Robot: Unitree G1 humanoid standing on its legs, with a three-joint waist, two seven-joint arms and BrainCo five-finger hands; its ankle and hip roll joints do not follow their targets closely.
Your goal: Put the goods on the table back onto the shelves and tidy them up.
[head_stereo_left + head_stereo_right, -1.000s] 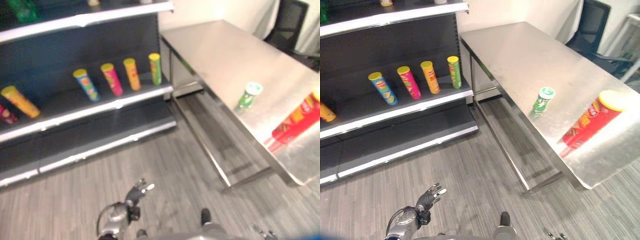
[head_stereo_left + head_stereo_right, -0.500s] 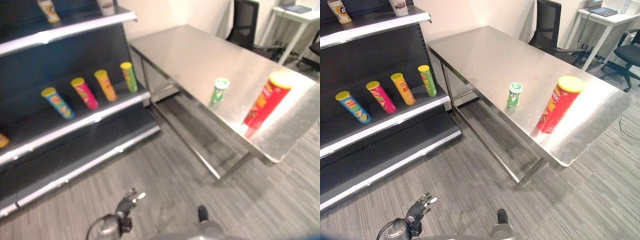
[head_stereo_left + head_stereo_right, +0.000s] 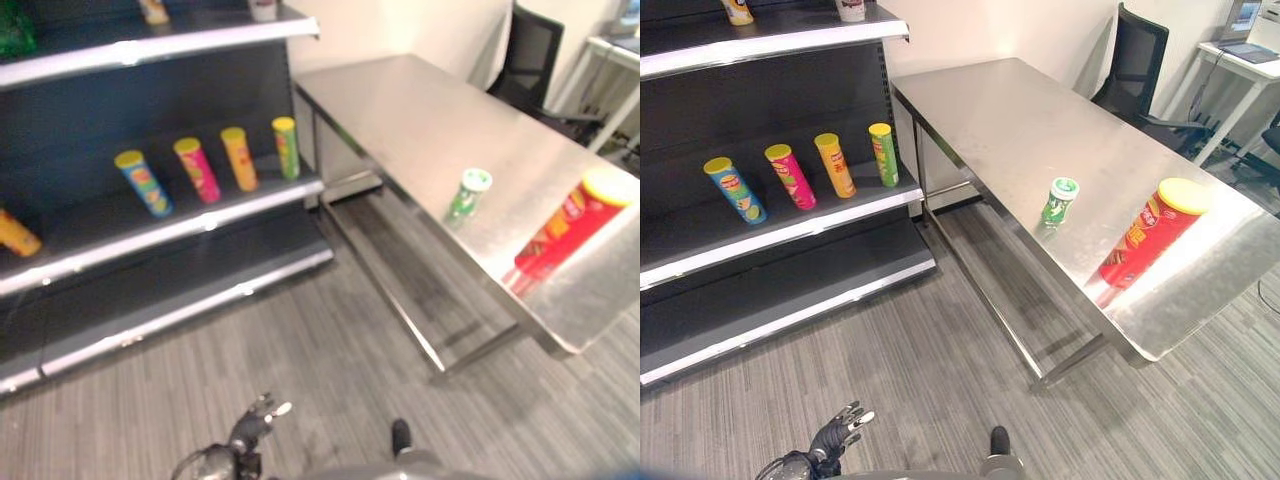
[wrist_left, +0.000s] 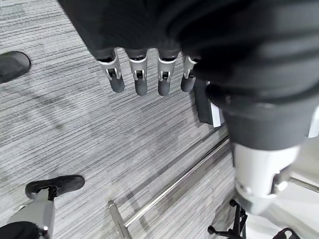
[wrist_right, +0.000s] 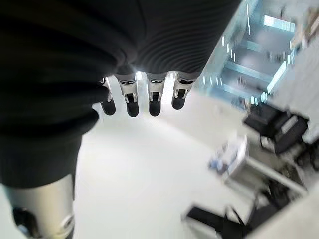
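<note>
Black office chair [image 3: 1137, 62] standing at 1 o'clock beyond the worktop; white desk [image 3: 1237, 60] sitting at 2 o'clock; grey striped carpet floor [image 3: 940, 380] lying underfoot.

Bright, even indoor light falls from above. The steel counter [image 3: 1020, 120] throws back a strong glare, whitest around the red can [image 3: 1148, 236] near its front corner. The shelves [image 3: 770, 236] are dark, their recesses in deep shadow, with bright streaks along the metal edges. The left eye view is soft with motion blur. Past the right hand [image 5: 142, 97], the background is washed out and unfocused.
</note>
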